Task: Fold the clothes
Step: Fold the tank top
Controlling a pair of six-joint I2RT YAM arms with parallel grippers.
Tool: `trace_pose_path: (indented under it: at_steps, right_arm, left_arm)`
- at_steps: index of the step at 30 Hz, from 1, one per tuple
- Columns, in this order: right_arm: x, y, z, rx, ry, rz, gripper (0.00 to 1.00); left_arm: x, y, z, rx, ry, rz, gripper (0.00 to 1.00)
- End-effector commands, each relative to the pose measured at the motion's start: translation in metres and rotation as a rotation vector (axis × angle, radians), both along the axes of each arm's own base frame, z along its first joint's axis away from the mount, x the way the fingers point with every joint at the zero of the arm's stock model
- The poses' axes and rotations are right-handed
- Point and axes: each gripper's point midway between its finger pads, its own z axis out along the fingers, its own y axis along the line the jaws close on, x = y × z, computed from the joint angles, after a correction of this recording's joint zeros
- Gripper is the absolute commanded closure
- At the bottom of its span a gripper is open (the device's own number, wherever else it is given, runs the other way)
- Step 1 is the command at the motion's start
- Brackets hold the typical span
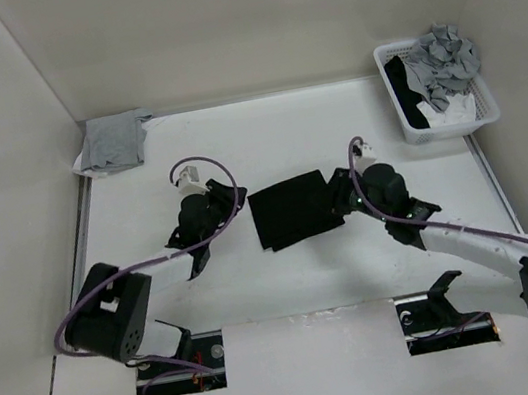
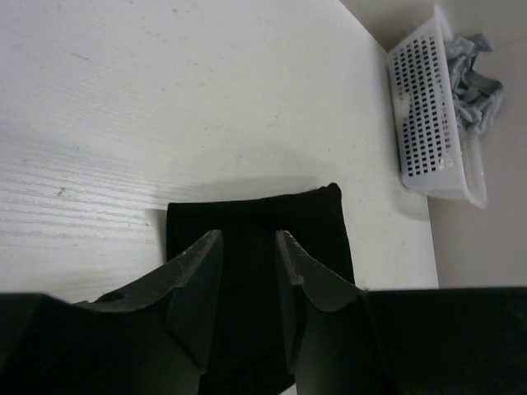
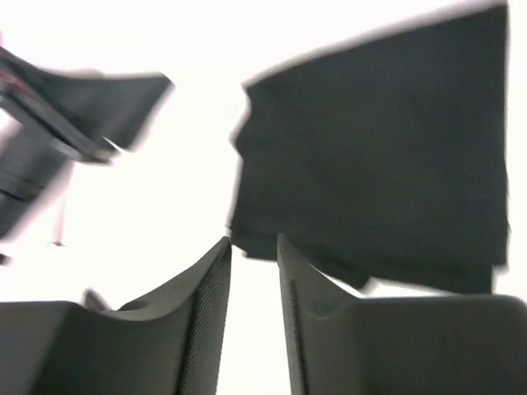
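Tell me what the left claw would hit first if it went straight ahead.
Probably the black T-shirt. The left claw, jaws apart, aims low at the folded cloth just ahead of its tips. How high it sits above the fabric is unclear.

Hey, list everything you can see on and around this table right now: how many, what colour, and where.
T-shirt: one, black, folded flat at the middle of the table.
Garment: one, grey, far left corner.
Basket: one, white, far right edge.
Cloth: one, mottled grey and white, heaped in the basket.
Dark fabric: one piece, black, in the basket beside the cloth.
Table: one, white.
Left gripper: one, black, open, just left of the T-shirt.
Right gripper: one, black, open, at the T-shirt's right edge.
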Motion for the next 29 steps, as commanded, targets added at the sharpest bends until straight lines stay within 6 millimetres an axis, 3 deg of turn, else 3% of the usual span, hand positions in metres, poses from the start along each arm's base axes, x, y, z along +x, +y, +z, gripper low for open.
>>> trace_pose_path:
  at_steps: [1, 6, 10, 13, 18, 29]
  right_arm:
    - [0.029, -0.018, 0.058, 0.008, -0.157, -0.079, 0.63]
    - [0.065, -0.071, 0.079, 0.006, -0.239, -0.308, 0.6]
    - [0.074, -0.123, 0.054, -0.009, -0.253, -0.537, 0.54]
    - [0.07, -0.149, 0.031, 0.004, -0.237, -0.666, 0.51]
    - [0.067, -0.155, 0.033, 0.032, -0.254, -0.69, 0.5]
    - [0.07, -0.152, 0.026, 0.036, -0.235, -0.669, 0.5]
  left_arm:
    - [-0.018, 0.006, 0.005, 0.098, -0.036, -0.027, 0.68]
    - [-0.038, 0.017, 0.01, 0.2, -0.026, -0.051, 0.59]
    - [-0.048, 0.033, 0.008, 0.257, 0.019, -0.033, 0.54]
    - [-0.054, 0.044, -0.001, 0.284, 0.056, -0.016, 0.53]
    - [-0.061, 0.038, -0.013, 0.288, 0.087, -0.041, 0.54]
    - [-0.059, 0.022, -0.012, 0.31, 0.095, -0.075, 0.5]
